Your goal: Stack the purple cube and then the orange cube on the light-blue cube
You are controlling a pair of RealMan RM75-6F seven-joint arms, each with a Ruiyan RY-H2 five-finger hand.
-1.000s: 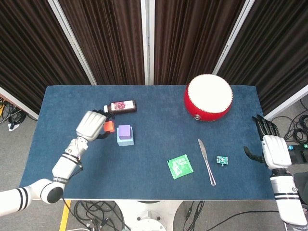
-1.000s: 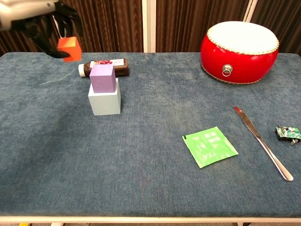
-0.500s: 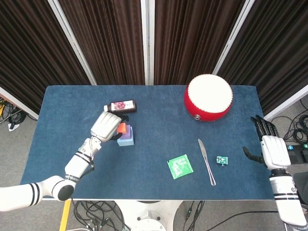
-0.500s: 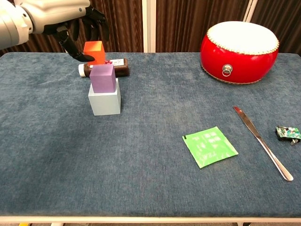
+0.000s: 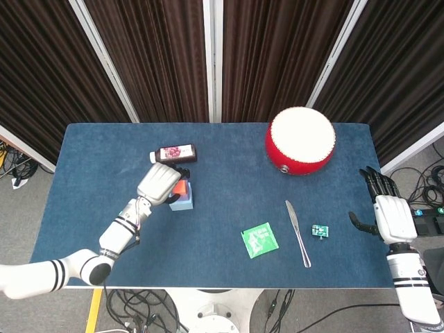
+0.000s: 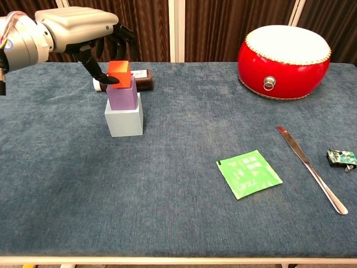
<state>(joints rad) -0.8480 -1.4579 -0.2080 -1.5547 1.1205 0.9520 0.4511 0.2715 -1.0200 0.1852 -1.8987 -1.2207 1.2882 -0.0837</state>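
Observation:
The light-blue cube (image 6: 124, 121) stands on the table at the left, with the purple cube (image 6: 121, 97) on top of it. My left hand (image 6: 83, 30) holds the orange cube (image 6: 118, 74) tilted right above the purple cube, its lower edge at the purple cube's top. In the head view the left hand (image 5: 159, 185) covers only the left edge of the stack; most of the orange cube (image 5: 177, 188) and much of the light-blue cube (image 5: 184, 203) show. My right hand (image 5: 388, 214) hangs open past the table's right edge.
A dark bottle (image 6: 131, 79) lies just behind the stack. A red drum (image 6: 283, 53) stands at the back right. A green packet (image 6: 249, 173), a knife (image 6: 309, 167) and a small green part (image 6: 341, 157) lie at the front right.
My left hand has carried the orange cube rightward and down, from left of the stack to just over the purple cube. The right hand has stayed put.

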